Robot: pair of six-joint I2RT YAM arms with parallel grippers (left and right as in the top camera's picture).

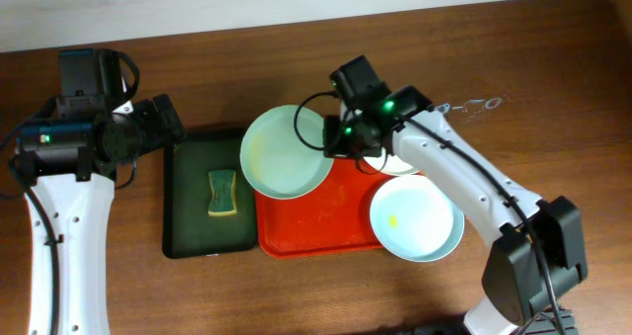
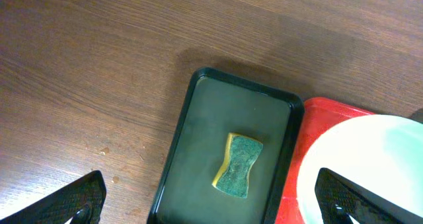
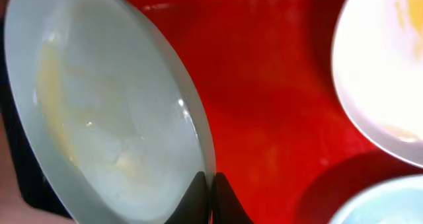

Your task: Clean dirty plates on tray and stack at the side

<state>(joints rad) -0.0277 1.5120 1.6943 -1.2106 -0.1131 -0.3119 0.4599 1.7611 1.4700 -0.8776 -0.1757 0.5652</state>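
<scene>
The rim of a pale plate (image 1: 284, 149) was pinched by the right gripper (image 3: 211, 196). The left gripper (image 2: 208, 187) was spread wide, empty, over the wood-grain table (image 1: 217, 68).

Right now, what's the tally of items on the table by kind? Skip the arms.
plates: 3
trays: 2 (red-orange tray, dark green tray)
sponge: 1
Total: 6
</scene>
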